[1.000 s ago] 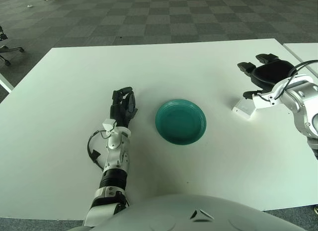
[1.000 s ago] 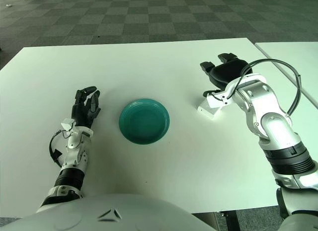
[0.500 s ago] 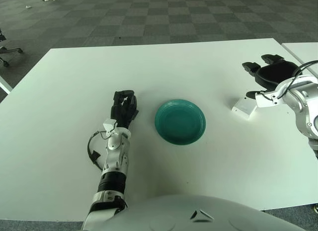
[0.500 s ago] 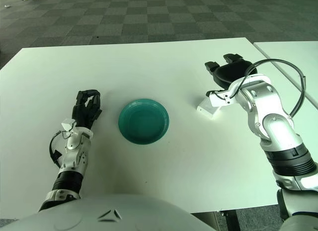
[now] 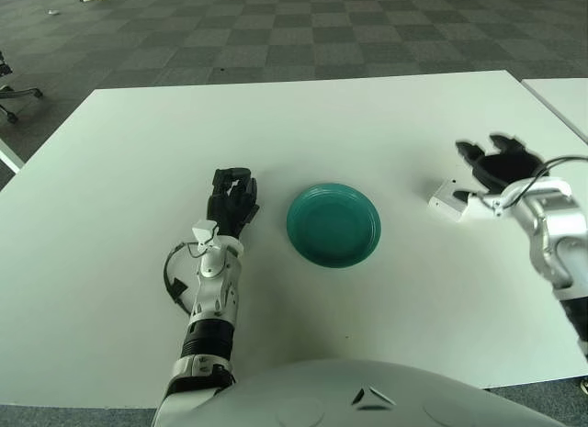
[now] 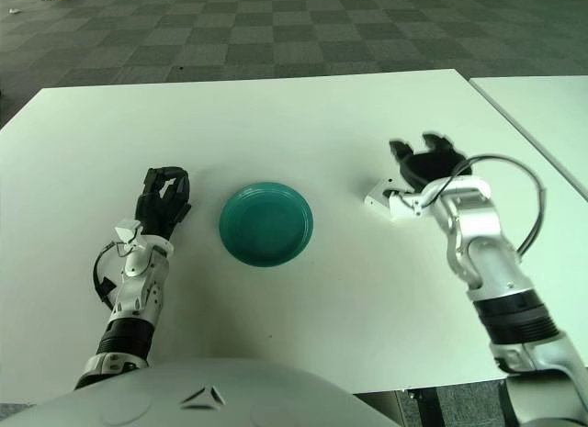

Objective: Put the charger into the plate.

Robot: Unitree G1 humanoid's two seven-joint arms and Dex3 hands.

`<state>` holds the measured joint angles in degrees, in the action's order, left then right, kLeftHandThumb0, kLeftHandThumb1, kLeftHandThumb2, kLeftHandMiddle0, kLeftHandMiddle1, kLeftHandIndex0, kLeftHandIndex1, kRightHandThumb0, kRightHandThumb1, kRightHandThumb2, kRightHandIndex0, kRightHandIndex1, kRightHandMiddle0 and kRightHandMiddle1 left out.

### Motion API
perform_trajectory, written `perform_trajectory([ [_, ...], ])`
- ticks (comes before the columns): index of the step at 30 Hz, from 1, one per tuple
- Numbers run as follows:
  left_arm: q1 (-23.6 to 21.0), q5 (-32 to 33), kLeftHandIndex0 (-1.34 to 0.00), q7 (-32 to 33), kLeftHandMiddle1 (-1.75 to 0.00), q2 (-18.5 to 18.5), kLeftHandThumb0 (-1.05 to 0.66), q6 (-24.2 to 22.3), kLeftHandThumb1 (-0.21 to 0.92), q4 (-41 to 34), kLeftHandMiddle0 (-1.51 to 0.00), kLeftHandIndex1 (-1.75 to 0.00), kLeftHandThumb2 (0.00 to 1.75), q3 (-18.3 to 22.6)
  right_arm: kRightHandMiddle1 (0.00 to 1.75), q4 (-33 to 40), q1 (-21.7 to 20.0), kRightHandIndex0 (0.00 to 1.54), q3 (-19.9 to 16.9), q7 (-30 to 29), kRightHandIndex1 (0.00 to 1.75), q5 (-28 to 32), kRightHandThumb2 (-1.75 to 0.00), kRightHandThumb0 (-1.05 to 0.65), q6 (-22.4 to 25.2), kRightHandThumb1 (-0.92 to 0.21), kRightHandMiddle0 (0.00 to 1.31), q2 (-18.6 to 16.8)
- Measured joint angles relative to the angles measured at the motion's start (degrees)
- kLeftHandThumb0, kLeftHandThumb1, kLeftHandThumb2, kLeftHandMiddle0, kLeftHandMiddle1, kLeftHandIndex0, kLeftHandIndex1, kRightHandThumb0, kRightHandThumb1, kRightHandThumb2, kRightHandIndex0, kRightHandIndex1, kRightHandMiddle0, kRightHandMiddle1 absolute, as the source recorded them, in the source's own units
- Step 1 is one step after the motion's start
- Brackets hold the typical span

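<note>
Charger (image 6: 383,196): small white block, judged rigid, light, smooth; best pinched across flat sides. Located at 3 o'clock of plate (image 6: 266,224), beside right hand (image 6: 428,166), fingers spread. Left hand (image 6: 163,199) curled at 9 o'clock.

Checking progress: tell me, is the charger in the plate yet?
No, the charger lies on the table right of the plate, beside the right hand.

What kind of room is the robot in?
Probably an office or lab: grey checkered carpet tiles, a plain white table, and part of a wheeled chair base at the left edge.
</note>
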<state>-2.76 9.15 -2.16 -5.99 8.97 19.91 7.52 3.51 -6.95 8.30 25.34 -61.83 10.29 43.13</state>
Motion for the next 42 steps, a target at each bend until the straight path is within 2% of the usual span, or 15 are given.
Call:
perform_trajectory([
  [4,1.4,-0.1,-0.25,1.2,-0.17,-1.0,-0.36,-1.4,0.86,-3.8,-0.39,-1.74,0.60,-0.7,0.00,-3.3,0.3,0.00,0.6,-3.0,0.00,0.3,-0.97,-1.05,0.0,-0.92,0.00,-0.9],
  [10,1.6,0.8,-0.27,-1.7,-0.18,-0.2,-0.37,2.7,0.81,-1.6,-0.40,-1.75,0.67,-0.8,0.00,-7.7,0.9,0.02,0.9,-11.9,0.01,1.4,-0.96,-1.05,-0.8,-0.92,0.00,-2.4],
  [14,1.7,0.5,-0.27,-1.9,-0.18,0.4,-0.37,3.2,0.81,-1.3,-0.41,-1.75,0.68,-0.8,0.00,-9.7,1.9,0.03,1.9,-16.2,0.01,1.9,-0.96,-1.05,-1.8,-0.92,0.01,-2.8],
  [22,1.4,-0.9,-0.27,-0.5,-0.18,1.3,-0.37,1.0,0.80,-1.6,-0.41,-1.75,0.68,-0.8,0.01,-14.3,4.6,0.06,4.1,-27.1,0.02,2.6,-0.92,-1.05,-6.5,-0.92,0.02,-3.1],
  [26,1.2,-0.7,-0.26,0.1,-0.18,1.2,-0.37,-0.2,0.81,-1.7,-0.41,-1.75,0.67,-0.7,0.02,-15.8,4.6,0.06,4.8,-31.3,0.02,2.7,-0.89,-1.05,-10.2,-0.92,0.02,-1.9],
  [33,1.2,-0.6,-0.25,0.3,-0.18,1.1,-0.36,-1.3,0.84,-2.2,-0.41,-1.75,0.63,-0.7,0.02,-16.7,4.5,0.06,5.8,-33.0,0.01,2.7,-0.88,-1.05,-13.6,-0.92,0.02,0.3],
  [42,1.5,-0.6,-0.23,0.7,-0.17,0.9,-0.36,-2.7,0.87,-3.4,-0.41,-1.75,0.59,-0.6,0.04,-17.9,3.6,0.10,6.6,-33.1,0.03,2.9,-0.89,-1.05,-14.7,-0.92,0.03,1.1],
])
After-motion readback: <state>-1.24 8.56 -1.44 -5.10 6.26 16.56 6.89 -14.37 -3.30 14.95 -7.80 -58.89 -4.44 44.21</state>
